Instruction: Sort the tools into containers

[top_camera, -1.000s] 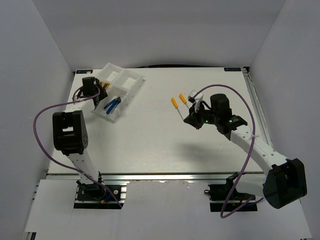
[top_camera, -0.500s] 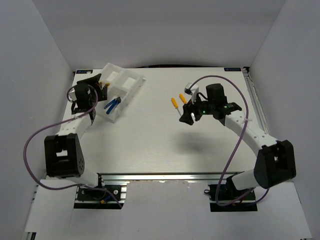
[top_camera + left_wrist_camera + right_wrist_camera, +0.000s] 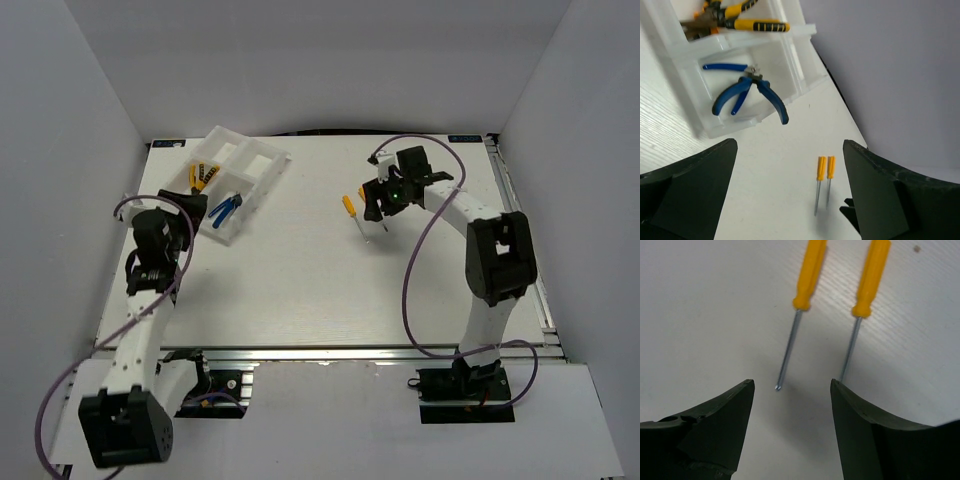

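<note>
Though handles cropped, screwdrivers (image 3: 810,275) before wide-open right gripper (image 3: 791,386); left gripper (image 3: 789,145) open too.

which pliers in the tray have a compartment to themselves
The blue-handled pliers: they lie alone in their compartment of the white tray, while the yellow-black pliers share the next one with an orange-handled pair.

White divided tray (image 3: 262,165), askew at the bench's far-left corner, holds blue-handled pliers (image 3: 225,208) and yellow-black pliers (image 3: 200,176) in adjoining compartments. Two orange-yellow screwdrivers (image 3: 820,168) lie parallel right of centre, shafts toward the near edge.
</note>
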Motion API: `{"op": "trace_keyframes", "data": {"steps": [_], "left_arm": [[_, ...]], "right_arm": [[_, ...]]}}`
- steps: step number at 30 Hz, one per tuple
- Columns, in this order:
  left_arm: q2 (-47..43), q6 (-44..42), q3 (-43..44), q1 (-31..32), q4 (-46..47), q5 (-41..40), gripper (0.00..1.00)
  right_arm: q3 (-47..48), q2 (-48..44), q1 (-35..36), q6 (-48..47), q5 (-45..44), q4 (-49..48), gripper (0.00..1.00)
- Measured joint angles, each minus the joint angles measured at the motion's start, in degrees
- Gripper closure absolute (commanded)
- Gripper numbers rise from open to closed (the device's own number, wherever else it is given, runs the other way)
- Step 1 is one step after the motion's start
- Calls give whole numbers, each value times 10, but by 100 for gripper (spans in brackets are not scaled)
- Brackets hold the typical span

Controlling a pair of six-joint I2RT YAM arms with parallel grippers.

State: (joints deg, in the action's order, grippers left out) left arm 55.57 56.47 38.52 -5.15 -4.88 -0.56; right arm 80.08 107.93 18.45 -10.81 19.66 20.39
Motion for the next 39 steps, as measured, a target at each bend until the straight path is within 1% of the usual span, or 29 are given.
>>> {"op": "trace_keyframes", "data": {"steps": [3, 7, 10, 13, 16, 20, 23, 24, 27, 29, 31, 33, 36, 39], "left_arm": [[-93, -22, -18, 0, -21, -22, 2], [-163, -37, -43, 0, -54, -41, 2], [-191, -46, -63, 0, -59, -28, 2], [-204, -50, -72, 0, -60, 4, 2], [-213, -48, -86, 0, -31, 44, 3], [-219, -38, -101, 0, 6, 86, 9], [-219, -30, -108, 0, 27, 105, 13], [-218, -26, -110, 0, 36, 112, 15], [-213, -14, -116, 0, 66, 130, 20], [-205, -6, -120, 0, 83, 142, 21], [-194, 3, -123, 2, 100, 153, 22], [-183, 8, -125, 7, 111, 158, 22], [-168, 13, -125, 31, 128, 160, 22], [-148, 17, -126, 86, 151, 149, 22]], "right_arm": [[31, 42, -1, 14, -31, -10, 33], [56, 82, -4, 14, -53, -29, 34], [105, 123, -8, 14, -54, -38, 35], [156, 172, -16, 15, -54, -58, 36], [177, 203, -20, 14, -55, -64, 39], [189, 222, -23, 14, -60, -64, 41], [197, 225, -22, 12, -62, -64, 48], [196, 225, -21, 12, -63, -64, 52], [194, 225, -17, 3, -72, -63, 59], [194, 225, -13, -4, -85, -60, 64], [194, 225, -8, -13, -97, -57, 72], [193, 225, -4, -21, -111, -56, 76], [182, 219, -1, -28, -122, -60, 87], [162, 206, 0, -33, -128, -65, 99]]}}
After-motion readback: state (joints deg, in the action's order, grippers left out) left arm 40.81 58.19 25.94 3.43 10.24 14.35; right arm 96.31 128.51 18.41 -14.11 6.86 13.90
